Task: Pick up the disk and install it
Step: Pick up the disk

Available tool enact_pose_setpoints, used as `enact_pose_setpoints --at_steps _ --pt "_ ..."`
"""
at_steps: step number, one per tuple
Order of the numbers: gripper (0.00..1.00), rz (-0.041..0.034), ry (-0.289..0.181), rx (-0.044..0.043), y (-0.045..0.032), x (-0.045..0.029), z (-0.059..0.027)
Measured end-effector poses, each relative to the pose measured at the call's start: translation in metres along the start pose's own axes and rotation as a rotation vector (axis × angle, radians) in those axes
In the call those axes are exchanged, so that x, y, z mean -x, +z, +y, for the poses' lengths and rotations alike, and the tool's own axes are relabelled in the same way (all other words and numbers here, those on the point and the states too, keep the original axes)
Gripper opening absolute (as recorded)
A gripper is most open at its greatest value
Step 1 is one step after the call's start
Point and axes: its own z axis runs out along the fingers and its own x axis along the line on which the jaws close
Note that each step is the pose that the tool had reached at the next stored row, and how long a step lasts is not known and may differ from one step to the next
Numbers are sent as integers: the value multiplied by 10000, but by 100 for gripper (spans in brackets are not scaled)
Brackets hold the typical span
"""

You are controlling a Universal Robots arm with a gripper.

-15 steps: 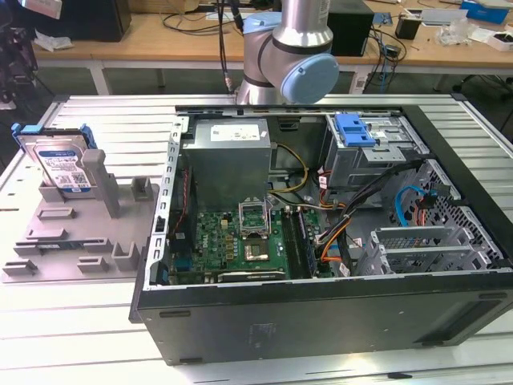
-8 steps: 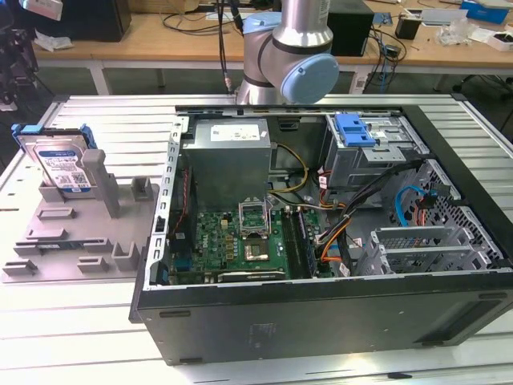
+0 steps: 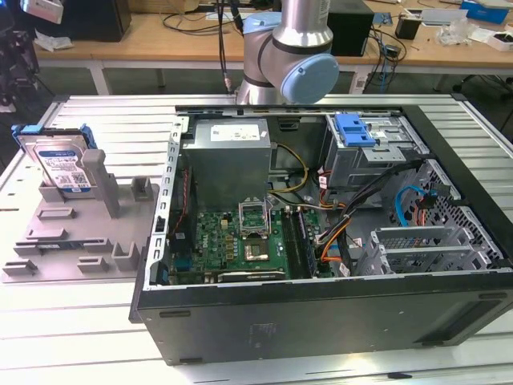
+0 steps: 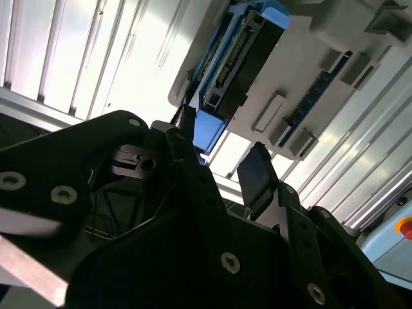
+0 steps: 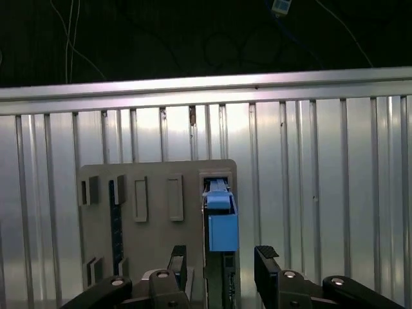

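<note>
Released claw (image 5: 222,257) hovers by the disk (image 5: 221,222), lined up between its spread fingers

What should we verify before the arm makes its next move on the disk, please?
1. The gripper is open: ok, its fingers stand apart in both wrist views.
2. The disk is seated in the grey holder: ok, it stands on edge.
3. The gripper is lined up with the disk: ok, in the first wrist view the disk's blue frame lies between the fingers.
4. The fingers are clear of the disk: ok, there is a gap on each side.
5. The computer case is open: ok, its inside is exposed.
6. The drive bay is free: cannot tell, a blue bracket sits at the cage.
</note>
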Motion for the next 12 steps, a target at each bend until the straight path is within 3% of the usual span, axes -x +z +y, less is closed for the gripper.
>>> enact_pose_setpoints --at_steps 12 --pt "54 5 224 32 77 23 28"
